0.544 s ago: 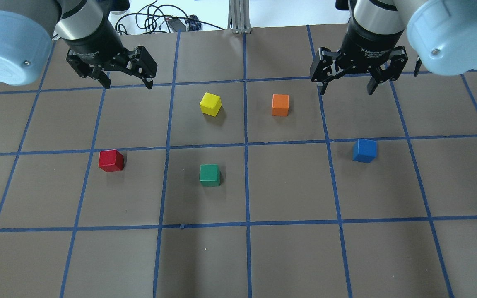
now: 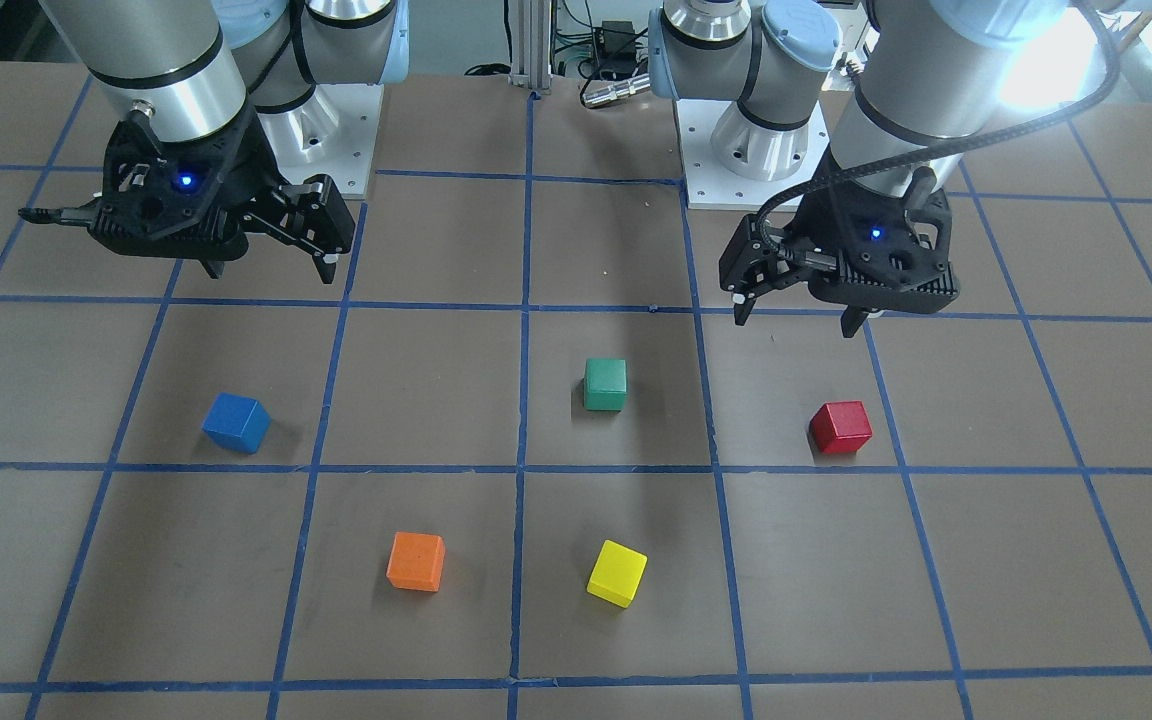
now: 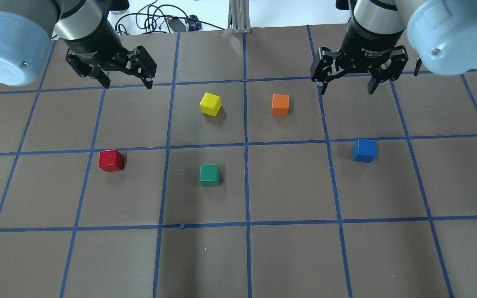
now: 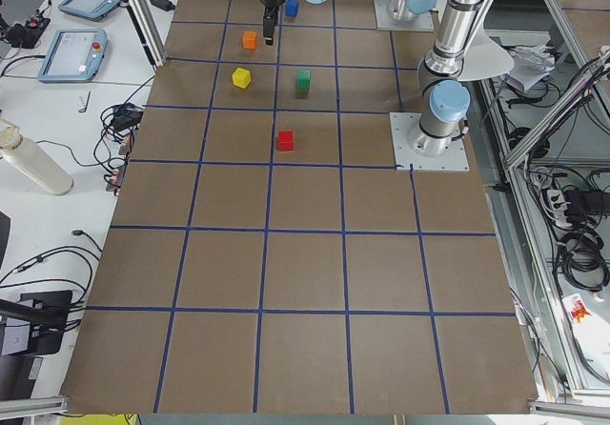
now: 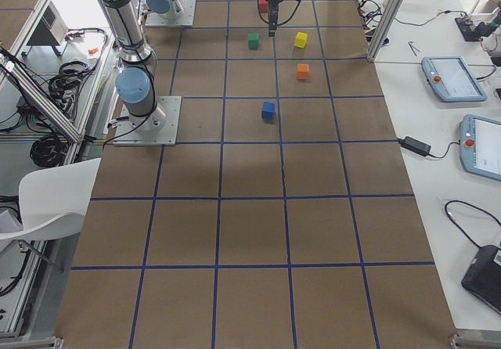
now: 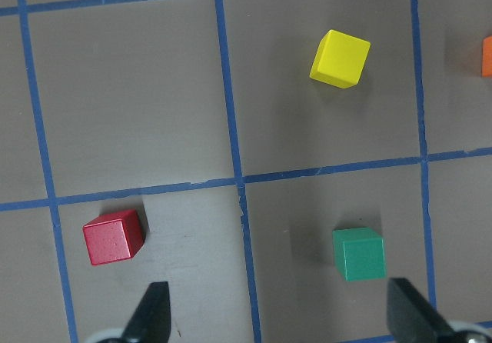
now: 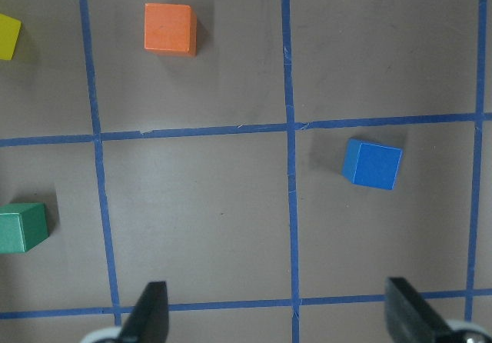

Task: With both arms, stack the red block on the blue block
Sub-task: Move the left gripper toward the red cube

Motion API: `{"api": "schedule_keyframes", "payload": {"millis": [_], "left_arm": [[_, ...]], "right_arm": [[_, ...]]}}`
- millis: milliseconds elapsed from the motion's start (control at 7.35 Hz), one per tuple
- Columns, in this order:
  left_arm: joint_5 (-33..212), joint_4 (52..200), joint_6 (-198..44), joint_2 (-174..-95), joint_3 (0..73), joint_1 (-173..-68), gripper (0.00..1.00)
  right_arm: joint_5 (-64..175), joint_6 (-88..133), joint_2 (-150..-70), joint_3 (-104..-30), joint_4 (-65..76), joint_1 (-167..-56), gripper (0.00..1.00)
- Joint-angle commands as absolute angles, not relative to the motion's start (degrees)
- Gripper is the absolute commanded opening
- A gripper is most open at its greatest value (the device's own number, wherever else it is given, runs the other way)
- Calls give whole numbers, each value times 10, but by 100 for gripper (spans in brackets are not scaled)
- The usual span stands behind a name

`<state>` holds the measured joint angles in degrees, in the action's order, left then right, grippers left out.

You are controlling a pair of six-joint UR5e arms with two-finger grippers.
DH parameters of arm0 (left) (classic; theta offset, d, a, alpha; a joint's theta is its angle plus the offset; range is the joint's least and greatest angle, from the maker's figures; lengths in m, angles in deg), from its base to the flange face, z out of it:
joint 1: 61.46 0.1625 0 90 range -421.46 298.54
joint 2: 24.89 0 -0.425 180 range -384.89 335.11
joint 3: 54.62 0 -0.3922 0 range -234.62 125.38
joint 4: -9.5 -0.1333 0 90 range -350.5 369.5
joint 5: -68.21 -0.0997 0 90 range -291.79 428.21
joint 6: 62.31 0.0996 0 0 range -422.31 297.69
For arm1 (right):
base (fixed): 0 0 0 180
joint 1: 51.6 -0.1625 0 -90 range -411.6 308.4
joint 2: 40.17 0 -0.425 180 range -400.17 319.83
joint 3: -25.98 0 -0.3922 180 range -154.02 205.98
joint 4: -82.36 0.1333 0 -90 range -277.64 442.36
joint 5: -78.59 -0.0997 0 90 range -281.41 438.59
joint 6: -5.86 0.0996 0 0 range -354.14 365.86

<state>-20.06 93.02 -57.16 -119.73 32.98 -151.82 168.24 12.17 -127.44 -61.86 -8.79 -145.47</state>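
Both the left gripper [image 3: 128, 82] and right gripper [image 3: 347, 89] hang with fingers apart and empty, so the left should descend squarely over the red block [image 3: 111, 160], which sits well apart from the blue block [image 3: 364, 150].

Both arms reach forward from their bases, wrists turned so the grippers point straight down. The left arm [image 3: 85, 25] carries the left gripper [image 3: 128, 85] with its jaws spread wide and nothing between the fingers [image 6: 151, 312] (in the wrist view both tips sit far apart at the lower edge). The right arm [image 3: 377, 20] holds the right gripper [image 3: 346, 92] the same way, jaws wide and empty. A blue light [image 2: 182, 181] glows on each gripper body in the front view. The two grippers hang well apart, one on each side.
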Motion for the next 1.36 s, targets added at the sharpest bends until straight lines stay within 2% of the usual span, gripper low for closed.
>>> {"api": "schedule_keyframes", "payload": {"millis": [0, 272, 408, 816, 1224], "left_arm": [[-204, 939, -569, -1194, 331, -1514, 100], [-200, 946, -562, -1199, 351, -1453, 100], [-200, 937, -510, -1202, 389, -1412, 100], [-202, 746, -492, -1225, 541, -1372, 100], [-249, 660, -481, -1271, 603, -1352, 100]], "right_arm": [[1682, 122, -1274, -619, -88, -1455, 100], [1682, 122, -1274, -619, -87, -1455, 100], [1682, 122, -1274, -619, -87, -1455, 100], [1682, 122, -1274, -620, -87, -1455, 100], [1682, 122, -1274, -619, -88, -1455, 100]]}}
